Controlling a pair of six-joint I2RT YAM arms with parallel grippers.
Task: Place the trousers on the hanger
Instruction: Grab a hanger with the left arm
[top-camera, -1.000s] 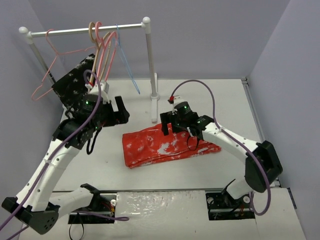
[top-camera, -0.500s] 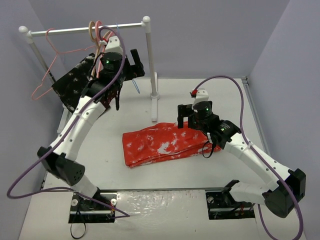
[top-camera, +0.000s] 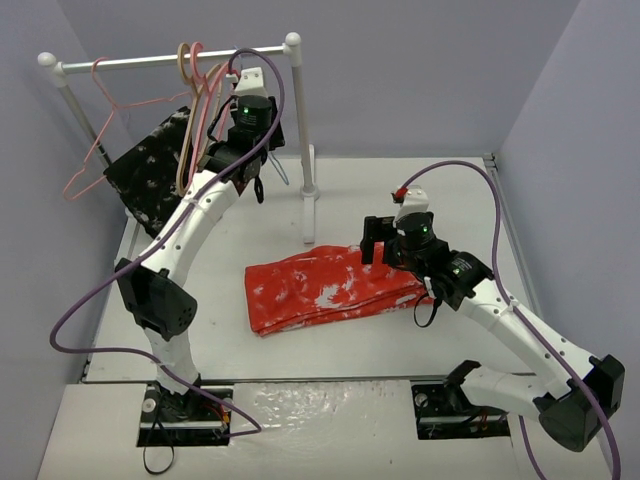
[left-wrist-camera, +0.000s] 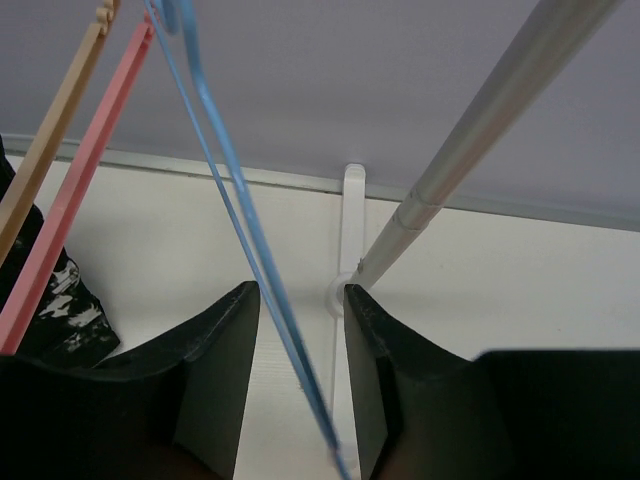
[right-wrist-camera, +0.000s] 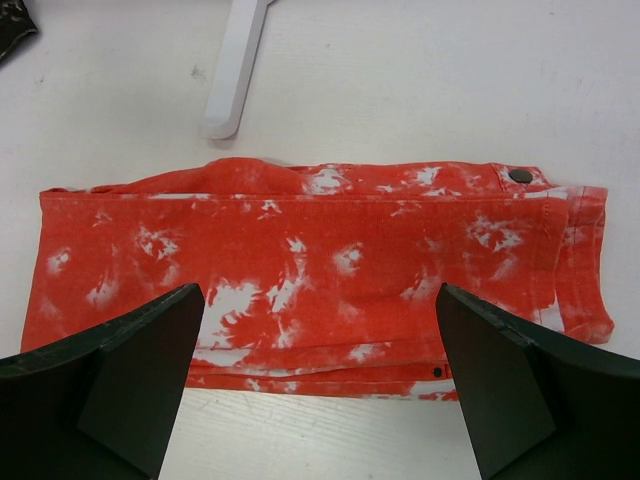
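Your top view looks down from high behind the arm bases (top-camera: 185, 408) across the whole table (top-camera: 400, 345) to the clothes rack (top-camera: 170, 61) at its far edge. The left wrist camera sits close by the rack post (left-wrist-camera: 480, 130) and the hanger (left-wrist-camera: 280, 300), facing the far wall (left-wrist-camera: 400, 60). The right wrist camera looks down close on the trousers (right-wrist-camera: 320, 260), shared with the top view.

L arm: was low on left by black garment (top-camera: 150, 172), swung up + back to rail (top-camera: 170, 58). Left gripper (left-wrist-camera: 300, 295) now astride hanger (left-wrist-camera: 226, 150), blue wire running between fingers; jaws went wide mid-move, since narrowed, gap still showing each side of wire. R arm: rose further above trousers (top-camera: 330, 290), elbow swung out right, wrist lifted. Right gripper (right-wrist-camera: 318, 300) was lower, over middle of cloth, now clear above it, jaws spread fully, nothing held.
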